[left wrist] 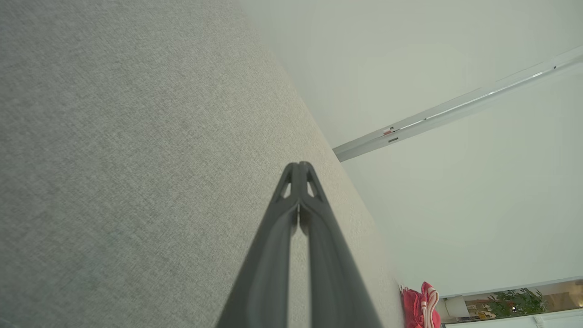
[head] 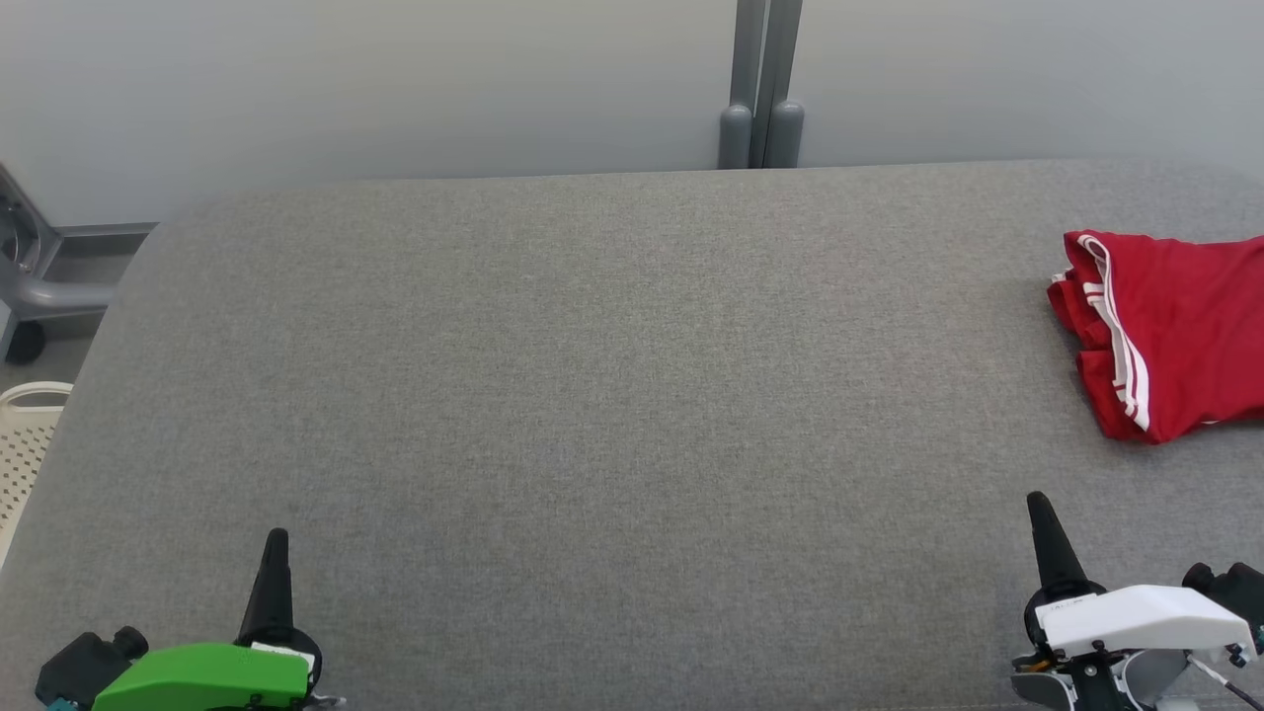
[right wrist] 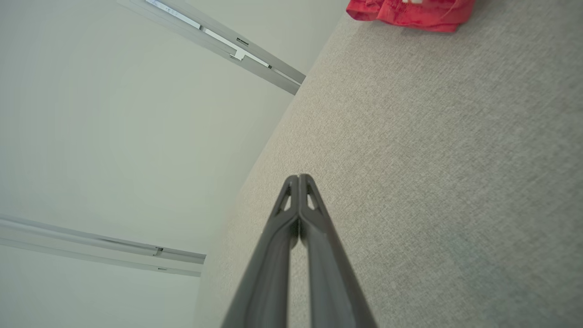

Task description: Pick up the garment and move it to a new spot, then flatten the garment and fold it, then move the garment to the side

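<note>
The garment (head: 1170,331) is red with white side stripes, folded into a compact stack at the far right of the grey fabric table (head: 592,395), partly cut off by the head view's right edge. It also shows small in the left wrist view (left wrist: 420,307) and at the top of the right wrist view (right wrist: 410,11). My left gripper (head: 277,538) rests shut at the lower left, far from the garment. My right gripper (head: 1039,501) is shut at the lower right, a short way in front of the garment and apart from it. Both hold nothing.
A pale wall with a grey vertical post (head: 760,89) stands behind the table's far edge. A white perforated basket (head: 25,444) and a grey wheeled frame (head: 39,286) stand off the table's left side.
</note>
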`<state>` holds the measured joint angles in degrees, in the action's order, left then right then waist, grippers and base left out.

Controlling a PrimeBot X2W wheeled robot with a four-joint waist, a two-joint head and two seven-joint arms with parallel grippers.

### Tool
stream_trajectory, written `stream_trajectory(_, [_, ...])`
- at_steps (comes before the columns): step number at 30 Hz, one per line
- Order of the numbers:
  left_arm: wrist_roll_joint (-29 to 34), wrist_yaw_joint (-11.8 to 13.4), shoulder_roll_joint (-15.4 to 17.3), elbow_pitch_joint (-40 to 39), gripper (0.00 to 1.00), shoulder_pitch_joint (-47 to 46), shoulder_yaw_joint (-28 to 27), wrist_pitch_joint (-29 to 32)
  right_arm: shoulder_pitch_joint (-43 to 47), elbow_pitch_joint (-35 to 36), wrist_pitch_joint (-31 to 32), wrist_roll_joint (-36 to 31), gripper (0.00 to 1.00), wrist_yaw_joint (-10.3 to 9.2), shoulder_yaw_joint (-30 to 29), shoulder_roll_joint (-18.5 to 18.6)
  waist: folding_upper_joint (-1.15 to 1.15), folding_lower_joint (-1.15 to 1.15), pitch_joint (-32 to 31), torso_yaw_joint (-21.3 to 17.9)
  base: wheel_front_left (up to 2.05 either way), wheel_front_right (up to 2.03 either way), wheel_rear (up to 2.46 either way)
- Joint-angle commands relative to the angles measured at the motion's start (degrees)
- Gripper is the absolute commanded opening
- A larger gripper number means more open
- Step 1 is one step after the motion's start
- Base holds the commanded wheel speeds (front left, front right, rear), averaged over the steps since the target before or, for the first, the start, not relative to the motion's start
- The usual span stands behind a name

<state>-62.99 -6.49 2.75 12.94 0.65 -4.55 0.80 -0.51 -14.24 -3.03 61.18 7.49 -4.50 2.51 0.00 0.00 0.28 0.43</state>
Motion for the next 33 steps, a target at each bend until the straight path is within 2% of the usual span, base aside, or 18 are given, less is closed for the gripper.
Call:
stream_trajectory(1, [-1.7,0.2,0.2,-0.8,0.00,-1.4,-0.4,0.4,-0.8,1.0,0.4,1.8,0.00,0.02,0.1,0.4,0.00,0.00,0.0,0.0,0.00,0.00,0.00])
stream_trajectory(33, [-18.0,0.4,0.2,-2.2,0.00,-3.4,-2.6,5.5,-0.8,3.8,3.6,19.5,0.00,0.02,0.7,0.7,0.00,0.00,-0.2,-0.2,0.00,0.00,0.00])
